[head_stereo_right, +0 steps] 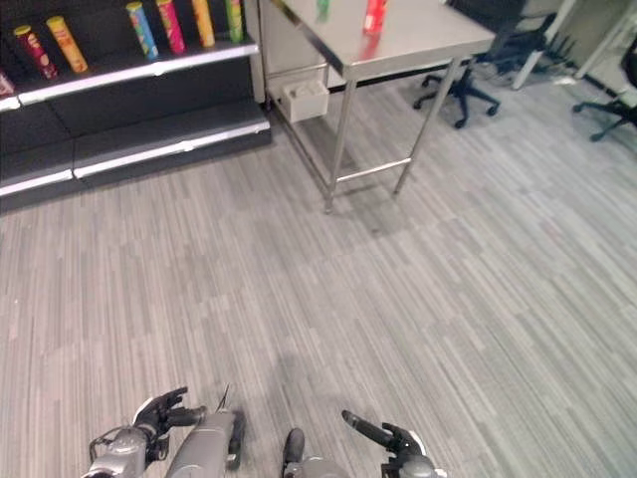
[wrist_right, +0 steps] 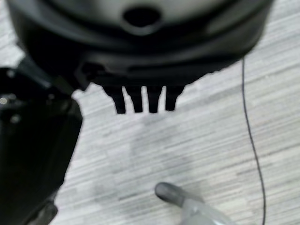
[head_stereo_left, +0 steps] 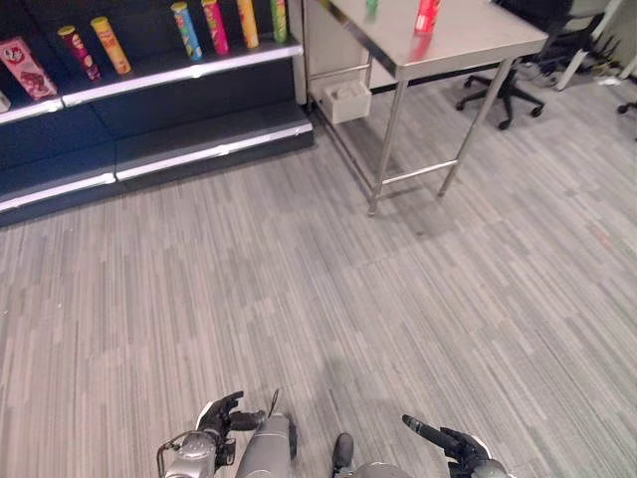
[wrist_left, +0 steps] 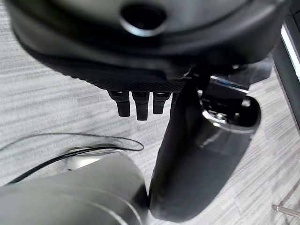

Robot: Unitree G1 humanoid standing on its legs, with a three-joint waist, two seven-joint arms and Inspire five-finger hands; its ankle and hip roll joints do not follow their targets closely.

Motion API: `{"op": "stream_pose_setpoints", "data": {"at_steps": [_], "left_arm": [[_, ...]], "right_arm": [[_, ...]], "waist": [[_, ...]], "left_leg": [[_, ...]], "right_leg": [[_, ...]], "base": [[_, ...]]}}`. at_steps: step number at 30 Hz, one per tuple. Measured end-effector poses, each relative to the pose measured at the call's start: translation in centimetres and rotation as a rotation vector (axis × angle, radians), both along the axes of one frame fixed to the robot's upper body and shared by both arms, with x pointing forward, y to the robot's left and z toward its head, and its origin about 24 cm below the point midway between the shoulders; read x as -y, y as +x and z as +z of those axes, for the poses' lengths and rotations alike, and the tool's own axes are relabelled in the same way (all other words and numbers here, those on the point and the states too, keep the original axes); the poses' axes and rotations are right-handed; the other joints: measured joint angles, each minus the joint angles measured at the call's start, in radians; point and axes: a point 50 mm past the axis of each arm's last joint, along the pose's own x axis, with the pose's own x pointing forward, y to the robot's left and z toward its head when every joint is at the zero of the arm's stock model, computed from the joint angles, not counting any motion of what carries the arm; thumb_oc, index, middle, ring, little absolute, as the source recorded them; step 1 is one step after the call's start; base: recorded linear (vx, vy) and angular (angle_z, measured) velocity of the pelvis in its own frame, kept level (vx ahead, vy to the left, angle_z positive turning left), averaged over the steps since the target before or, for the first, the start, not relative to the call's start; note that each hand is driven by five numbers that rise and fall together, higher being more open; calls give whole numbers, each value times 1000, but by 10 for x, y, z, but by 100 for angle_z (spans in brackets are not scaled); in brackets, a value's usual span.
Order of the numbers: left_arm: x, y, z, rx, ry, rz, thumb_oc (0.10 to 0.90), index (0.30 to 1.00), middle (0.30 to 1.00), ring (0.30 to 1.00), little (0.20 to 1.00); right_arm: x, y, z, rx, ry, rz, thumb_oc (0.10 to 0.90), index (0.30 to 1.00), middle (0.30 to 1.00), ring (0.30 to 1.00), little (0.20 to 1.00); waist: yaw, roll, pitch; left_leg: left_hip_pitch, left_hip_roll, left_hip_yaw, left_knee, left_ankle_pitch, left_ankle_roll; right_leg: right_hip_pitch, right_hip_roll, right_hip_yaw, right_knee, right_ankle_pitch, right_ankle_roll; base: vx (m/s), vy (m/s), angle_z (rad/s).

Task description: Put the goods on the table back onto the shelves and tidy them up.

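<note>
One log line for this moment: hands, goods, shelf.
left hand: open, empty | right hand: open, empty | red can, green item: on steel table | shelf: tubes standing

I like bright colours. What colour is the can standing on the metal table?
The can on the table is red, clearest in the left eye view.

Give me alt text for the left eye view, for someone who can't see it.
A steel table at upper right holds a red can and a green item, across grey floor from dark shelves with a row of tube cans. Both hands, left and right, hang empty at the bottom edge.
</note>
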Motion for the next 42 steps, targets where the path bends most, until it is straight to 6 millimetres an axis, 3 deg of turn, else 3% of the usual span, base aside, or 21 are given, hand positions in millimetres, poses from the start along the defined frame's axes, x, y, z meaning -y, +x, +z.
{"op": "stream_pose_setpoints", "data": {"at_steps": [3,6,9,10,13,15,16,18,19,21,22,24,25,27,30,32,33,35,37,39,42], "left_arm": [[0,-4,-3,-21,-2,7,800,900,900,900,900],[-8,-24,-9,-86,26,11,800,900,900,900,900],[-20,-89,-25,-272,33,101,800,900,900,900,900],[-26,-86,-23,-266,46,104,800,900,900,900,900],[-35,-71,-18,-236,77,80,800,900,900,900,900],[-25,-47,-14,-177,65,35,800,900,900,900,900],[-17,-40,-13,-156,51,13,800,900,900,900,900],[-15,-25,-8,-106,51,-5,800,900,900,900,900],[-25,-25,-5,-101,78,25,800,900,900,900,900],[-33,-32,-6,-129,104,50,800,900,900,900,900],[-34,-33,-7,-137,108,50,800,900,900,900,900],[-7,-39,-16,-163,49,-4,800,900,900,900,900],[-1,-44,-19,-174,35,-7,800,900,900,900,900],[10,-43,-19,-144,-1,-30,800,900,900,900,900],[13,-16,-6,-16,-22,-42,800,900,900,900,900],[-6,0,4,21,32,-30,800,900,900,900,900],[-7,-3,2,-1,46,-51,800,900,900,900,900],[-5,-11,-4,-49,53,-70,800,900,900,900,900],[-1,-23,-9,-79,30,-52,800,900,900,900,900],[-1,-33,-13,-121,32,-50,800,900,900,900,900],[4,-39,-18,-154,31,-62,800,900,900,900,900]], "right_arm": [[0,3,1,1,-9,20,800,900,900,900,900],[1,-1,0,0,-10,19,800,900,900,900,900],[-5,-30,-12,-108,-10,45,800,900,900,900,900],[-13,-33,-15,-122,9,59,800,900,900,900,900],[-27,-38,-19,-121,54,82,800,900,900,900,900],[-18,-26,-13,-71,40,55,800,900,900,900,900],[-12,-18,-9,-44,24,59,800,900,900,900,900],[1,-18,-4,-47,-14,84,800,900,900,900,900],[2,-21,-6,-58,-11,58,800,900,900,900,900],[-6,-28,-11,-80,19,33,800,900,900,900,900],[-13,-31,-14,-81,45,13,800,900,900,900,900],[-9,-50,-20,-166,36,-6,800,900,900,900,900],[-8,-52,-20,-176,29,-4,800,900,900,900,900],[13,-30,-7,-94,-32,14,800,900,900,900,900],[15,-22,-3,-51,-31,-23,800,900,900,900,900],[-2,-10,-5,-51,-4,35,800,900,900,900,900],[0,-15,-7,-69,-11,35,800,900,900,900,900],[5,-18,-6,-78,-26,29,800,900,900,900,900],[8,-28,-8,-100,-37,34,800,900,900,900,900],[8,-37,-11,-125,-37,29,800,900,900,900,900],[6,-73,-20,-230,-30,16,800,900,900,900,900]], "waist": [[24,67,3],[61,57,-25],[47,-33,-127],[59,-51,-132],[51,-69,-204],[28,-14,-170],[14,43,-145],[-14,103,-129],[-36,81,-117],[-72,35,-100],[-88,4,-105],[-76,-3,-117],[-65,-16,-124],[-54,-4,-151],[-20,1,-92],[-32,-38,-70],[-42,-34,-69],[-38,-7,-79],[-61,-2,-82],[-73,-4,-90],[-90,70,-118]], "left_leg": [[6,79,43,-238,69,-72],[7,88,74,-195,77,-68],[202,-50,28,-226,200,173],[261,-53,54,-225,140,188],[372,-84,71,-215,15,226],[417,-87,50,-202,-30,272],[463,-68,46,-192,-49,243],[534,-66,5,-197,-85,184],[597,-77,-1,-216,-133,147],[668,-54,-23,-177,-210,55],[688,-44,-37,-145,-223,35],[755,4,-43,-29,-190,-26],[748,9,-60,59,-165,-52],[532,49,-56,223,-238,4],[30,62,-105,996,117,-25],[-30,124,64,574,25,73],[23,132,95,197,40,51],[94,137,61,-183,87,-8],[136,73,23,-90,93,-7],[235,27,84,-119,79,72],[363,60,48,-223,106,178]], "right_leg": [[57,85,30,-5,-26,-11],[99,77,80,3,-27,-28],[236,-45,180,15,-135,106],[226,-63,197,110,-120,154],[-131,-142,175,916,-65,291],[-368,-211,131,1220,17,295],[-431,-242,61,1192,2,252],[-515,-325,-100,716,-38,212],[-520,-297,-162,295,-13,241],[-516,-167,-60,52,-25,280],[-480,-124,-11,71,-23,276],[-354,-66,-8,91,180,38],[-309,-62,-5,83,257,-5],[-178,1,-6,1,201,-34],[-147,27,-53,83,99,-77],[-42,28,-9,20,61,-46],[-18,40,8,2,54,2],[-1,55,22,4,52,26],[61,42,11,4,13,55],[110,31,21,7,-14,96],[43,12,2,157,-129,153]], "base": [[311,58,-29],[446,115,-90],[646,252,-90],[491,278,-43],[298,299,-27],[301,174,27],[317,-9,33],[519,-123,52],[714,-258,38],[596,-237,74],[473,-264,139],[459,-322,90],[292,-265,32],[227,-385,3],[144,-219,-4],[294,113,-48],[204,188,-38],[90,117,-65],[125,170,-77],[87,136,-40],[59,154,13]]}}
